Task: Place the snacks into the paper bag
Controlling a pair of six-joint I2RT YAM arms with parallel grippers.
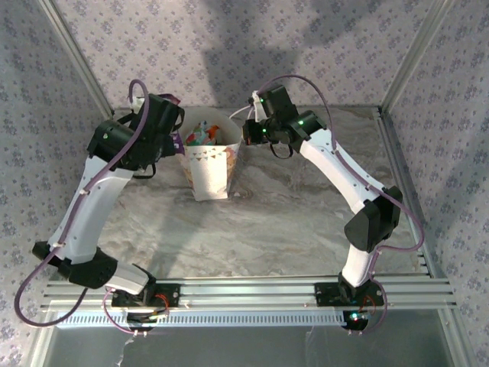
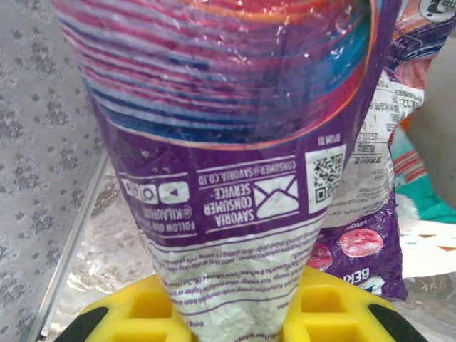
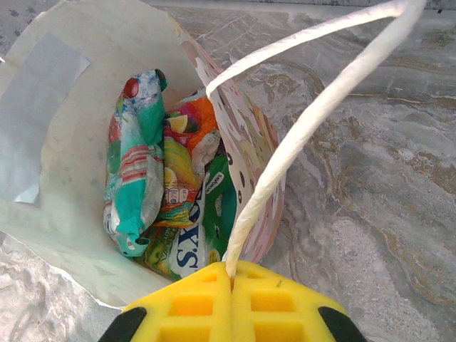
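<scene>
From above: crowding the open paper bag [image 1: 208, 172] on the table [image 1: 306, 222] from left and right. From the left wrist: squeezing a purple packet [image 2: 235, 142] tight in the left gripper [image 2: 235, 313], near the bag's mouth, not dropping it in yet. From the right wrist: pinching the cord handle [image 3: 299, 121] in the closed right gripper [image 3: 231, 285], pulling the mouth wide over several snacks [image 3: 135, 171] already lying inside. Probably getting close to done.

Walls [image 1: 321, 46] papered in pale lilac with a flower print close in the back and sides, with soft shadows across the back one. Metal posts [image 1: 76, 57] stand at the corners. The table top [image 1: 290, 229] is marbled grey-beige, with a ribbed metal rail [image 1: 252, 294] along its near edge.
</scene>
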